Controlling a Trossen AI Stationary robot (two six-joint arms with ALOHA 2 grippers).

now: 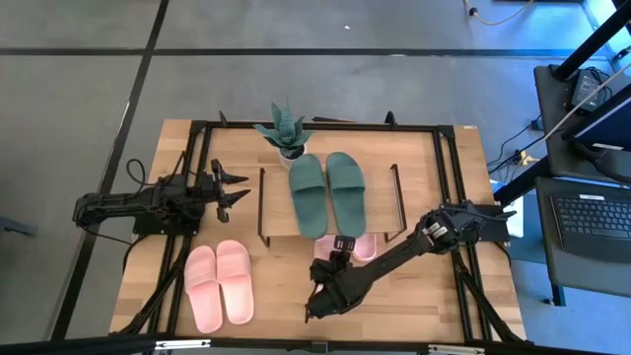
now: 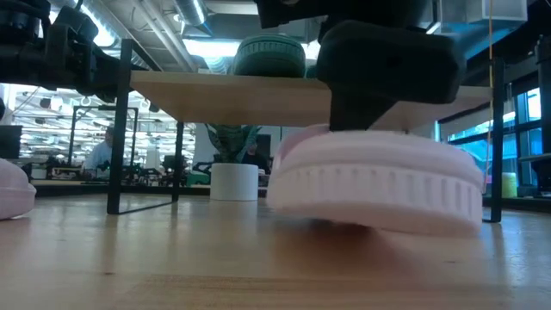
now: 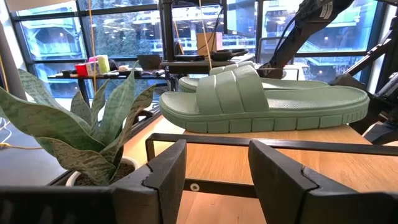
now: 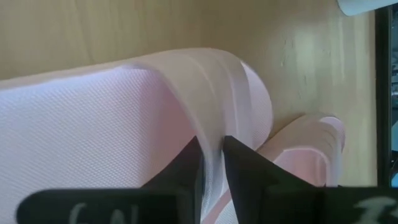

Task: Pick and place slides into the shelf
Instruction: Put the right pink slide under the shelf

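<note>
Right wrist view has my right gripper (image 4: 211,163) pinching the strap of a pink slide (image 4: 112,124), its long axis running near to far, at the shelf's (image 1: 380,192) near edge. My left gripper (image 1: 234,187), jaws apart and empty, waits left of the shelf.

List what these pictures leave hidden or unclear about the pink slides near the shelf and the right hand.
- High view: the pink slides under the shelf are mostly covered by its top board and the right arm; only a pink edge shows.
- Low view: the right hand sits above the near pink slide, cut off by the top edge.
- Right wrist view: the right hand straddles the strap; whether it presses cannot be told.
- Low view: the left pink pair is cut by the edge.
</note>
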